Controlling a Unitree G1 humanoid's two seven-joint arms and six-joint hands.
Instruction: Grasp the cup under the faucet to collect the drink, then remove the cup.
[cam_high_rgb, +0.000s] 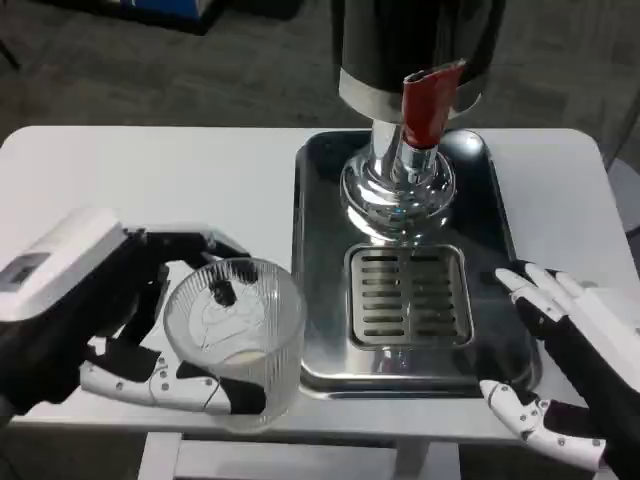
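1 cup (235, 335); 1 dispenser (415, 60); 1 tray (320, 250); 1 drain grate (408, 297); 2 robot hands

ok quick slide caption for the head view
Left hand holds clear cup beside the dispenser tray; right hand waits open.

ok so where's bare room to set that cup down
Free: the drip grate between the dispenser base and the tray's front rim, and the white table behind the left hand, left of the tray. Crowded: the front left edge, where the left hand holds the ribbed clear cup, and the right hand at the tray's front right corner.
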